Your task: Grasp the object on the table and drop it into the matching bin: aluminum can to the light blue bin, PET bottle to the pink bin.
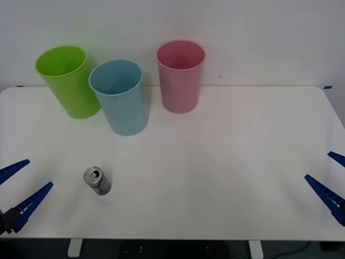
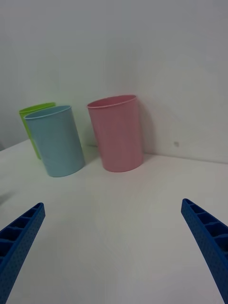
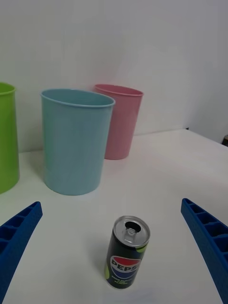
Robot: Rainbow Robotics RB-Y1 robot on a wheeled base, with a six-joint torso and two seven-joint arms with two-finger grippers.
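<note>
The aluminum can (image 1: pixel 97 181), silver with a dark label, stands upright on the white table (image 1: pixel 242 162) near its front left. My left gripper (image 1: pixel 39 172) is open just left of the can, at the table's front left corner. In the left wrist view the can (image 3: pixel 127 259) stands between and a little ahead of the open gripper (image 3: pixel 111 203). The light blue bin (image 1: pixel 119 97) stands behind the can, with the pink bin (image 1: pixel 180 75) to its right. My right gripper (image 1: pixel 318 165) hangs open at the table's right edge, empty, facing the pink bin (image 2: pixel 116 133) and the light blue bin (image 2: pixel 56 142).
A lime green bin (image 1: pixel 69 81) stands at the back left, beside the light blue bin. All three bins are upright with open tops, near the white wall. Bare tabletop stretches across the middle and right.
</note>
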